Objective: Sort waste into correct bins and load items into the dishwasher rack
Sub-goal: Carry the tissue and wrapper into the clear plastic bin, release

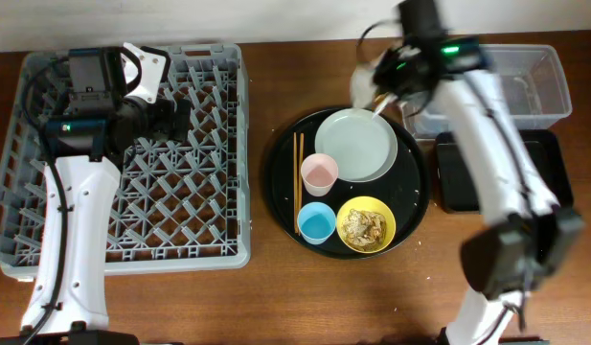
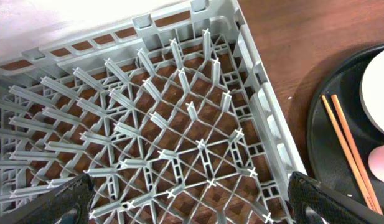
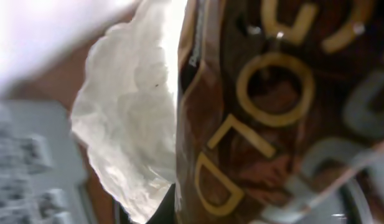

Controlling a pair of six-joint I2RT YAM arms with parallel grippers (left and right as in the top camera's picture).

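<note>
My right gripper is shut on a brown-and-white wrapper with gold letters and a crumpled white napkin, held above the round tray's far edge; the napkin also shows in the overhead view. A pale plate, pink cup, blue cup, chopsticks and a yellow bowl holding food scraps sit on the tray. My left gripper is open and empty over the grey rack.
The large round black tray lies right of the rack. A clear tub stands at the far right, and a shallow black rectangular tray lies in front of it, partly under my right arm.
</note>
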